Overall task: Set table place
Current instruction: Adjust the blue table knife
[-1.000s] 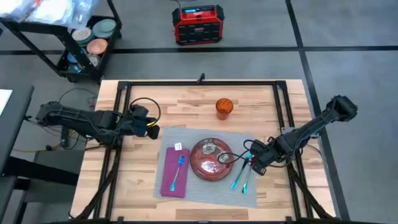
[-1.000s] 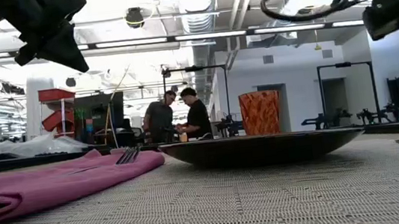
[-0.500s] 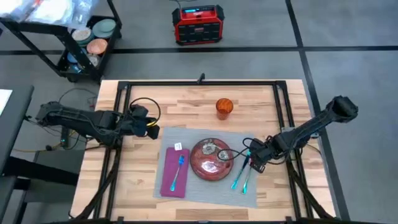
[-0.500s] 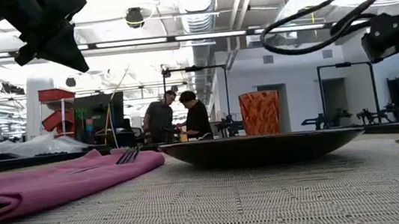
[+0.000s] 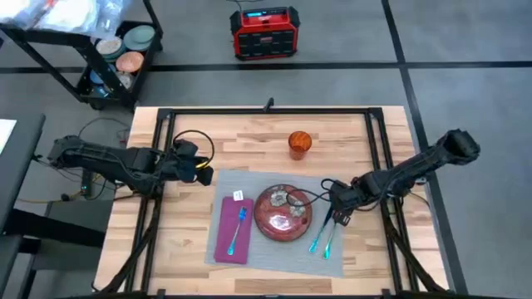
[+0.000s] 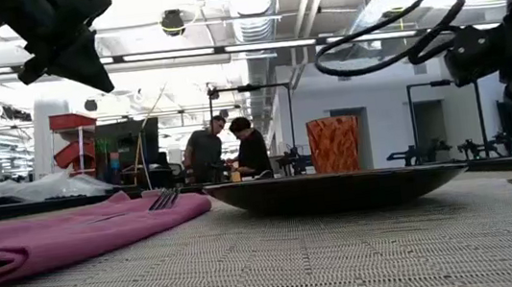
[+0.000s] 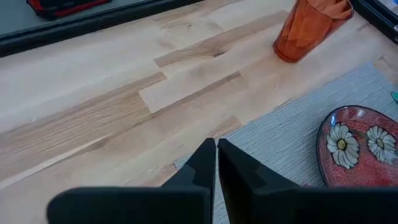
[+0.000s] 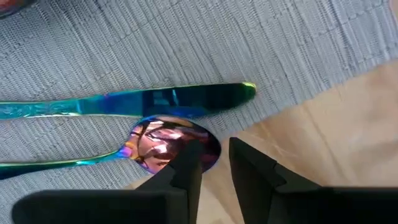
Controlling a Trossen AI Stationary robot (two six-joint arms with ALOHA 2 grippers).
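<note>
The grey placemat [image 5: 281, 254] lies on the wooden table [image 5: 249, 141]. On it are a red flowered plate [image 5: 283, 213], a purple napkin [image 5: 226, 235] bearing a blue fork [image 5: 238, 226], and, right of the plate, an iridescent knife [image 8: 155, 99] and spoon [image 8: 166, 140]. An orange cup [image 5: 299, 143] stands beyond the mat. My right gripper [image 8: 214, 167] hovers slightly open at the spoon's bowl end [image 5: 335, 218]. My left gripper [image 7: 216, 163] is shut and holds nothing, by the mat's far left corner [image 5: 205, 174]. My right gripper comes slanting down at the spoon's bowl [image 8: 186, 138] near the mat's right edge. One fingertip [image 8: 189, 155] overlaps the bowl's rim in the wrist view; whether it touches, I cannot tell. The spoon lies flat on the mat, nothing between the fingers.
Black frame rails [image 5: 378, 141] run along the table's sides. Bare wood lies between the mat and the far edge, around the cup. In the low view the plate [image 6: 334, 188] and napkin [image 6: 54, 239] fill the foreground; two people stand far off in the room.
My right gripper has moved toward the table's far edge and a little to the left, staying near the spoon's bowl end. Knife and spoon lie where they were.
</note>
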